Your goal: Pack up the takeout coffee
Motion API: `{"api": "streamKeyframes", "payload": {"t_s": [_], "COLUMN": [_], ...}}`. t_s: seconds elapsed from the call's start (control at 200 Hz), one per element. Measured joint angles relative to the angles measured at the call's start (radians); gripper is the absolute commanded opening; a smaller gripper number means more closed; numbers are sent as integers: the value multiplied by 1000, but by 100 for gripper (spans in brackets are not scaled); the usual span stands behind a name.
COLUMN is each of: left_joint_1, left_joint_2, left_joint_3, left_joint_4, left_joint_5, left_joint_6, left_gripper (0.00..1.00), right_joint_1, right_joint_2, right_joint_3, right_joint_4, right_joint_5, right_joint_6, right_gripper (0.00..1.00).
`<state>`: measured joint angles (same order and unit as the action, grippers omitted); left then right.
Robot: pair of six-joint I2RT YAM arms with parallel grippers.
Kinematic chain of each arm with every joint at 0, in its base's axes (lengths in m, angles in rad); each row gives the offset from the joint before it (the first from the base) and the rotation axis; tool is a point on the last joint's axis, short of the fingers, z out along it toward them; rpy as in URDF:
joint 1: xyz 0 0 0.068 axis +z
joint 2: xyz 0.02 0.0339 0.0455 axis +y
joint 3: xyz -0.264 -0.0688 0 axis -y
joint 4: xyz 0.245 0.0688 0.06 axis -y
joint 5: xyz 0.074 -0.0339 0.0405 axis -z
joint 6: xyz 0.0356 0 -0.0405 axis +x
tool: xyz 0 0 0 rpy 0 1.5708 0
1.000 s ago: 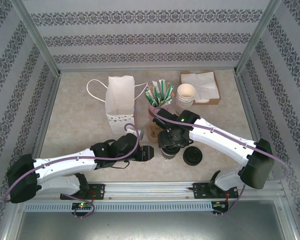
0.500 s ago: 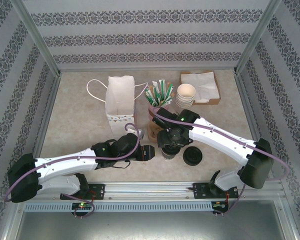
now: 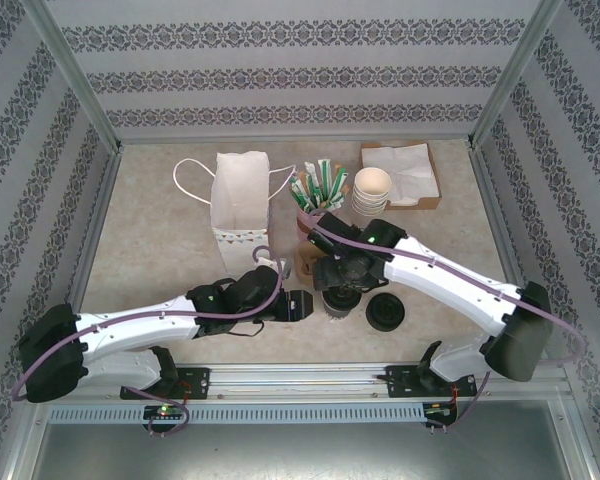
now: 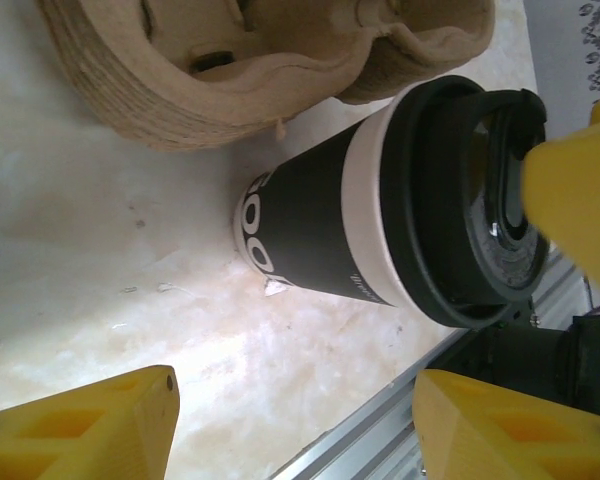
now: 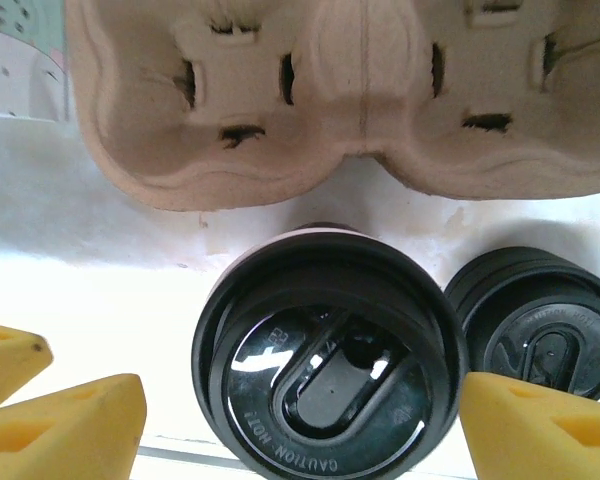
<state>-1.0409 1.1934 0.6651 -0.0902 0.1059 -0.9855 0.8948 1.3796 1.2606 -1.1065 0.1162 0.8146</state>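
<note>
Top external: fixed high at the near edge, looking down over the whole worktop [image 3: 160, 220]. Left wrist: close, low, side-on. Right wrist: close, overhead. All share the takeout coffee [image 5: 330, 370].

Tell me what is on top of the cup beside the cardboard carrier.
A round black lid, embossed CAUTION HOT, caps the cup. The lid covers the mouth, so the cup's contents cannot be seen.

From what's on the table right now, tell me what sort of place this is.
Probably a mock coffee-takeout counter in a robot test booth. A lidded paper cup, a pulp cup carrier and a handled paper bag are laid out inside patterned panel walls.
</note>
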Motion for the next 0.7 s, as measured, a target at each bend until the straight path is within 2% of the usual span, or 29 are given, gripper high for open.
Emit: {"api": "streamKeyframes", "payload": {"t_s": [0.16,0.29,0.45,0.699], "left_joint_1": [0,0,0,0], "left_joint_2": [34,64,89,117], "left_joint_3": [0,0,1,31], "left_joint_4": [63,118,183,204], "left_joint_5": [29,45,44,5], "left_joint_6": [-29,-56,-87,-101], "left_gripper": [63,61,61,67], "right_joint_1": [-21,-102,-177,-212], "right_joint_2": [-147,-289,-409,-487], "right_joint_3": [-60,-194,-358,-489], "right_joint_4": [44,80,145,287], "right_joint_5": [16,6,-44,-143], "right_joint_6": [27,65,106,151], "right_gripper": [74,68,51,51]}}
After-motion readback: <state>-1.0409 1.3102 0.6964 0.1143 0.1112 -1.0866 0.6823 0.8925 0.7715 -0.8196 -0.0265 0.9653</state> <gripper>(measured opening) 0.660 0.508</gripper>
